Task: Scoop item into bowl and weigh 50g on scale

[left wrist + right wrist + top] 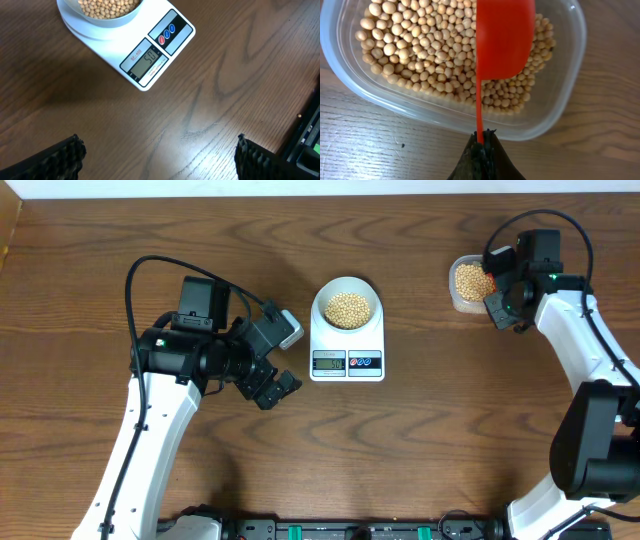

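The bowl (pixel 322 305), filled with tan beans (pixel 347 308), is set on the scale (pixel 322 342) at mid-bench (pixel 100 260); a reading beginning with 50 is shown on the display. The left pincer (pixel 277 388) is held wide and empty just left of the scale. The right pincer (pixel 482 150) is clamped on the thin handle of a red scoop (pixel 502 40), held over the bean-filled clear tub (pixel 555 115).

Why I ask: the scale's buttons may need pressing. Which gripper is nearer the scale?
Left. The left gripper hangs open just left of the scale, apart from it. The right gripper is far to its right at the clear tub, shut on a red scoop.
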You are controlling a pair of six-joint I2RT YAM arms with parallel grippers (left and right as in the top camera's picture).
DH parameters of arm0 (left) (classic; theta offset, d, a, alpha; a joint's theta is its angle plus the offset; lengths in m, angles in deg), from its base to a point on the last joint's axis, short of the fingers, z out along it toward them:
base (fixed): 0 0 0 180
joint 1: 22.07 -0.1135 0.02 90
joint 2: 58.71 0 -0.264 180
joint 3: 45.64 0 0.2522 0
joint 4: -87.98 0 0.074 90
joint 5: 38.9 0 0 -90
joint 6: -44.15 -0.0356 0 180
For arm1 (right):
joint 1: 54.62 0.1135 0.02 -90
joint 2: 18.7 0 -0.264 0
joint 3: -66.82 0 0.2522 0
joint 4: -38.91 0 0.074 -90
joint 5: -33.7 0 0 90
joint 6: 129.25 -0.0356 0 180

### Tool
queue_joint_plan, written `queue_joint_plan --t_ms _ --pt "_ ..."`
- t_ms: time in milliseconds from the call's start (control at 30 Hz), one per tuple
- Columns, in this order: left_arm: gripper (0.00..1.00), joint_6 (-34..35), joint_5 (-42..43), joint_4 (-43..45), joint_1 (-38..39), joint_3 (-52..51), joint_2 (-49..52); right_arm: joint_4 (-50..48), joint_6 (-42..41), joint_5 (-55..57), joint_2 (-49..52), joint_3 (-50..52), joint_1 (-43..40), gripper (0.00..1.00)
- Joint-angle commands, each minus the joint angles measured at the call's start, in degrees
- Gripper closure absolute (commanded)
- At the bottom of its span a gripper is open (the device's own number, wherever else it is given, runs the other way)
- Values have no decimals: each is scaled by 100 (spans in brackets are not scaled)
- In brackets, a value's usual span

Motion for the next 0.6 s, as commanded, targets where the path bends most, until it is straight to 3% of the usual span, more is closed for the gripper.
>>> queue_joint_plan --t_ms 0,300,567 --pt "2 -76 -55 -33 -26 76 -83 -15 63 435 -391 -22 98 99" --pt "2 -76 -55 -33 -26 76 -83 20 37 592 -1034 -22 118 99" --pt "2 -76 -55 -33 -26 76 -83 437 -846 -1106 -1095 -22 28 99"
